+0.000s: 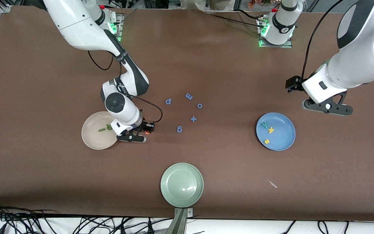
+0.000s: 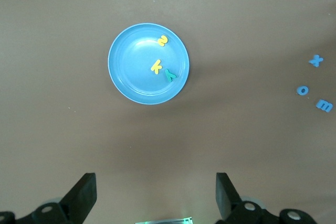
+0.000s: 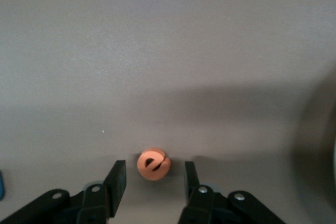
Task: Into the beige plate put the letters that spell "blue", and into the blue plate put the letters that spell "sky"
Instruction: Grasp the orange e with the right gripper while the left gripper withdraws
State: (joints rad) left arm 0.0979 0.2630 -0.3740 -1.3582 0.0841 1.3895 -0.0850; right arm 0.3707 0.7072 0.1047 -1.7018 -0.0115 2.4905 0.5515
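Observation:
An orange "e" (image 3: 153,164) lies on the brown table between the fingers of my right gripper (image 3: 154,181), which is open with a gap on each side of the letter. In the front view this gripper (image 1: 141,134) is low beside the beige plate (image 1: 91,138), and the orange "e" (image 1: 147,132) shows at its tip. A green "l" (image 1: 102,130) and a green "b" (image 1: 108,127) lie in that plate. The blue plate (image 1: 284,139) (image 2: 131,72) holds a teal "y" (image 2: 170,74), a yellow "k" (image 2: 156,66) and a yellow "z" (image 2: 163,40). My left gripper (image 1: 327,108) (image 2: 156,192) is open and holds nothing, hovering beside the blue plate.
Several blue letters (image 1: 189,96) lie scattered in the middle of the table between the two plates. A pale green plate (image 1: 181,184) sits near the table edge closest to the front camera. A small pale scrap (image 1: 272,184) lies nearer to the camera than the blue plate.

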